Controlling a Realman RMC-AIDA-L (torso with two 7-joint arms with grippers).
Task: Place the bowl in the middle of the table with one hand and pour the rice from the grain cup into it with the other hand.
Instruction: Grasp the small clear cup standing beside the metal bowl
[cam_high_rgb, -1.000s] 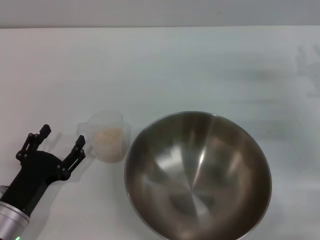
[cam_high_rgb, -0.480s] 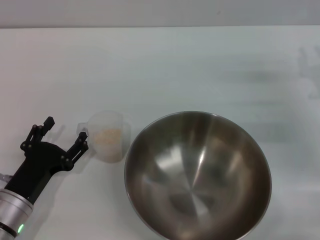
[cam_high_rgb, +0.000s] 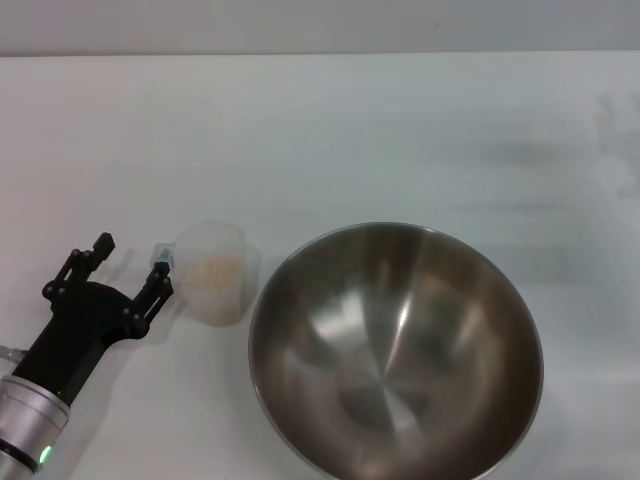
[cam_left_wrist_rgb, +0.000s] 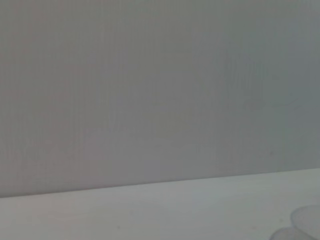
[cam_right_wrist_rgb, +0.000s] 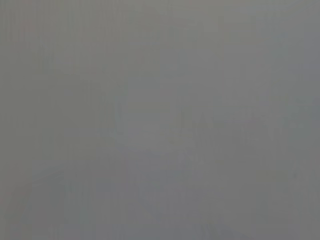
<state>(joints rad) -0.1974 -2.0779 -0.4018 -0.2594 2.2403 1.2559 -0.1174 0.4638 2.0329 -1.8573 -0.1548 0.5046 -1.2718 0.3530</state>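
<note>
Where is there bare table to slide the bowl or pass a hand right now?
The far half of the table, beyond the bowl and cup, is bare, as is the strip right of the bowl. It is crowded near-left: the open left gripper sits at the cup's handle, and the cup nearly meets the bowl's rim.

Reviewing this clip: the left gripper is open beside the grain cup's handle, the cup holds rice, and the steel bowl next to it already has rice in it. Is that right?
Not quite. In the head view the bowl is empty; only bare shiny metal shows inside. The rest holds: the left gripper is open beside the grain cup, and the rice sits in the cup.
</note>
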